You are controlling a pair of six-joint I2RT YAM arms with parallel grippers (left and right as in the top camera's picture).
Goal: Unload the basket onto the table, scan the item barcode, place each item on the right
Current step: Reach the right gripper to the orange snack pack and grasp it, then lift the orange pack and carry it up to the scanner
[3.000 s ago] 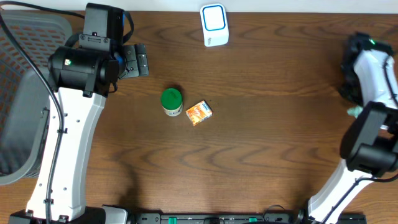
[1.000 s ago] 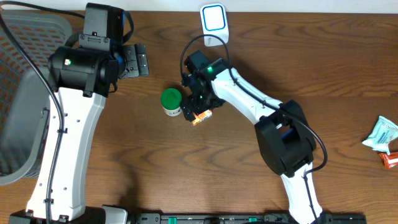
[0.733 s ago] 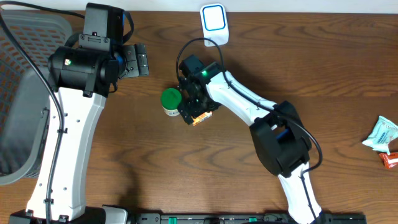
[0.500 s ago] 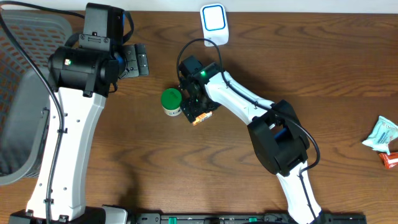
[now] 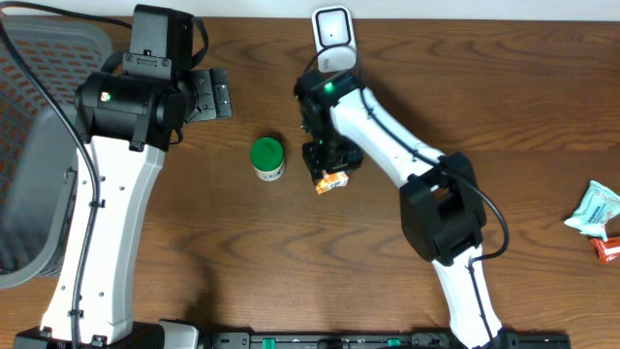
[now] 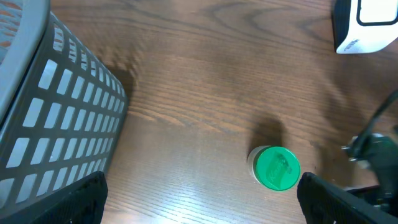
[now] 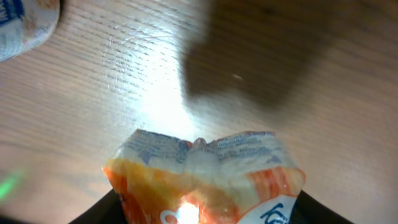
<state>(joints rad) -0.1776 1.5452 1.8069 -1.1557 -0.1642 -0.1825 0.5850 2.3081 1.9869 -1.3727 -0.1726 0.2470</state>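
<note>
The item is a small orange and white snack packet (image 5: 331,181); it fills the bottom of the right wrist view (image 7: 205,180). My right gripper (image 5: 327,167) (image 7: 205,214) is shut on it from both sides and holds it a little above the table, its shadow apart from it. The white barcode scanner (image 5: 332,39) (image 6: 367,25) stands at the table's far edge, just beyond the right arm. My left gripper (image 5: 208,94) (image 6: 202,214) hangs open and empty at the upper left, far from the packet.
A green-lidded jar (image 5: 267,157) (image 6: 277,168) stands left of the packet; its side shows in the right wrist view (image 7: 25,25). A grey mesh basket (image 5: 29,145) (image 6: 50,112) sits at the left edge. Two more packets (image 5: 596,208) lie at the far right.
My right gripper has closed on the packet and carried it to the right, away from the jar. The left arm has not moved.
</note>
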